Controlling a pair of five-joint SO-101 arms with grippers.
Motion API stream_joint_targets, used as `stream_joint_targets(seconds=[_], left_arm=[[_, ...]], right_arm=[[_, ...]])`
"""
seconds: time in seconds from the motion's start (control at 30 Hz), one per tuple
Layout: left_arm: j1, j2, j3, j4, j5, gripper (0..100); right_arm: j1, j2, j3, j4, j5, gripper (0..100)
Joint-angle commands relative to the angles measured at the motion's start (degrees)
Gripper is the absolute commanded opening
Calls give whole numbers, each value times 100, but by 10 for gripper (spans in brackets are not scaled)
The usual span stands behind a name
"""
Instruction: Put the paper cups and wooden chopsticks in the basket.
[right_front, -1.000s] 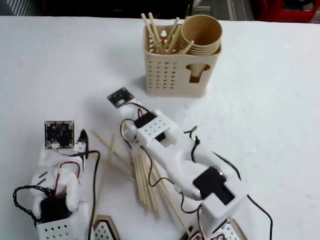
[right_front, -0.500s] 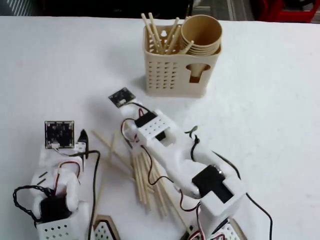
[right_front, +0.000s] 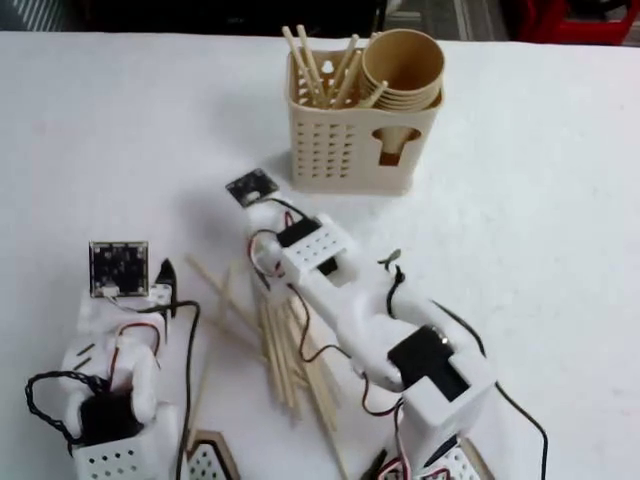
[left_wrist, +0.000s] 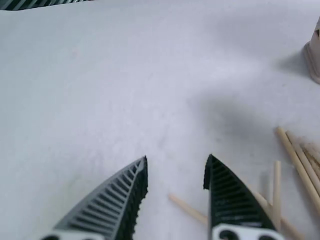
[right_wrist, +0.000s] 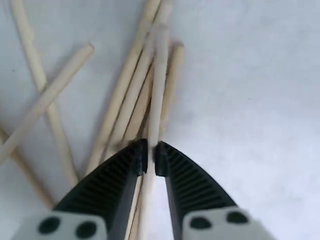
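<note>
Pale, slim, round-sided chopstick (right_wrist: 158, 85) sits pinched between the right jaws.

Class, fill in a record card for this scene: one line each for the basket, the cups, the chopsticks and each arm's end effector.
basket: upright on the table, far side
paper cups: stacked inside the basket
stored chopsticks: several, standing in the basket beside the cups
loose chopsticks: piled on the table, under the right arm
right end effector: shut on a single chopstick of the pile
left end effector: open, empty, above the table
</note>
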Motion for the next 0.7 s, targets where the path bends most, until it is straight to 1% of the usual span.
stream_joint_targets(seconds=[0.0, 0.17, 0.33, 0.53, 0.67], left_arm=[[-22, -75, -158, -167, -26, 192], [-22, -75, -158, -167, -26, 192], [-22, -75, -158, -167, -26, 192], [-22, -75, -158, -167, -26, 192], [-22, -75, -158, -176, -26, 192]], right_arm=[[127, -4, -26, 101, -9, 18], [22, -4, -316, 541, -18, 34], [-163, 57, -457, 716, -18, 128], [-171, 215, -466, 716, -18, 129], [-163, 558, -571, 743, -18, 66]])
